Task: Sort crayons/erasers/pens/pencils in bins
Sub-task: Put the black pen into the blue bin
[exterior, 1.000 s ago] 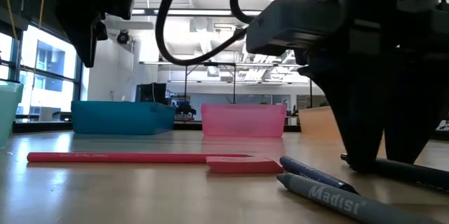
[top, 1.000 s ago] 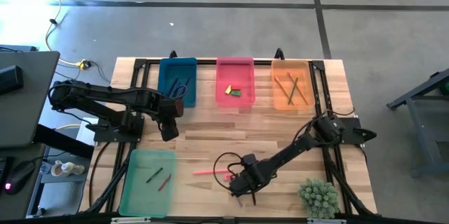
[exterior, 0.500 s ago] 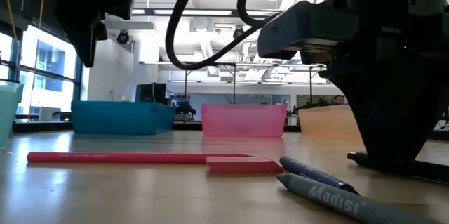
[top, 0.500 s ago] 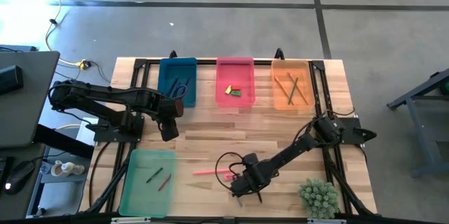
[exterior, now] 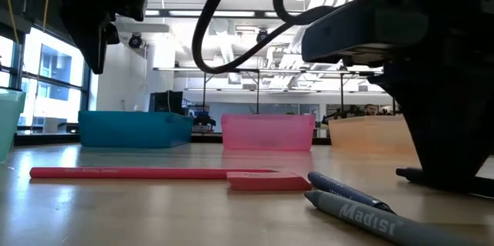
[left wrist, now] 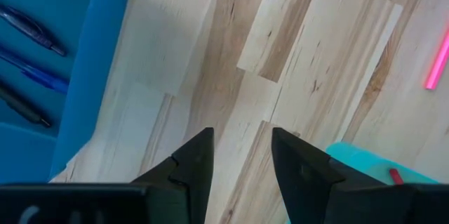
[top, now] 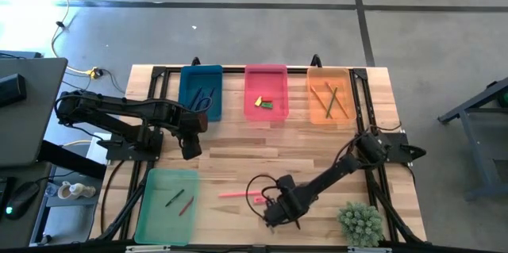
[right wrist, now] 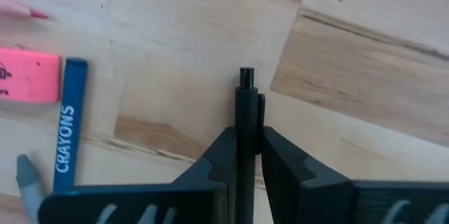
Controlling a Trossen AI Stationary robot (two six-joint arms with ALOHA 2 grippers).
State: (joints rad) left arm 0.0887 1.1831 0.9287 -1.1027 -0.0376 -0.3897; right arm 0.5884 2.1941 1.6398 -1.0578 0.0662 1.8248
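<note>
Black pen (right wrist: 245, 122) lay clamped between the right pincer's (right wrist: 245, 155) narrowed fingers, its long axis running straight ahead of the pincer, clip end pointing away, low over the bench (top: 317, 154). Just beside that pincer sat a blue crayon (right wrist: 68, 122), a grey crayon (exterior: 386, 219) and a pink eraser (right wrist: 27, 76), with a red-pink pencil (exterior: 131, 173) stretching away past the eraser, its end just clear of it. Well beyond the pincer stood three bins in a row: the blue bin (top: 201, 93) held pens, the pink bin (top: 265, 94) held yellow and green erasers, the orange bin (top: 329, 94) held pencils. A light green bin (top: 165, 205) off to its side held two crayons. A small potted plant (top: 360, 223) stood near the pincer. The left pincer (left wrist: 240, 155) hung partly open beside the blue bin, holding nothing.
</note>
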